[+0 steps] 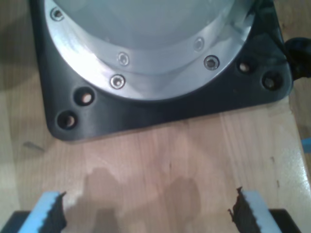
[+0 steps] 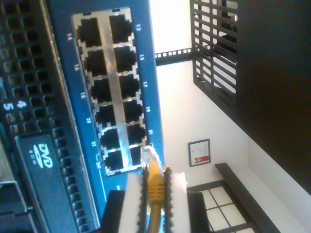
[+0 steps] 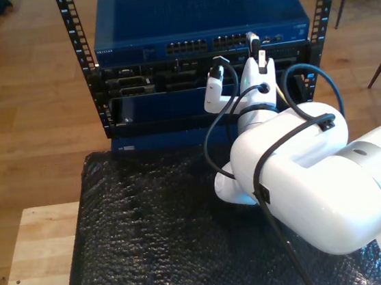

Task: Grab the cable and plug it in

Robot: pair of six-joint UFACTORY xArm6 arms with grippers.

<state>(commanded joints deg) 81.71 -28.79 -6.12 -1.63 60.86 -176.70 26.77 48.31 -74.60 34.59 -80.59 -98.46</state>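
Cable [image 2: 154, 187] plug tip sits just at the bottom-row ports of the blue switch [image 2: 109, 92], boot clamped between the pads of my second pincer [image 2: 154, 194]. My first pincer [image 1: 148, 211] is wide open, holding nothing, over the wooden worktop [image 1: 165, 155] near a black arm base [image 1: 160, 109].

A robotics lab or workshop: a black metal equipment rack [image 3: 84, 65] holding a blue network switch [image 3: 197, 18], on wooden plank flooring [image 3: 27, 99], beside a pale wooden table [image 3: 33, 270] covered by black bubble wrap [image 3: 154, 243].
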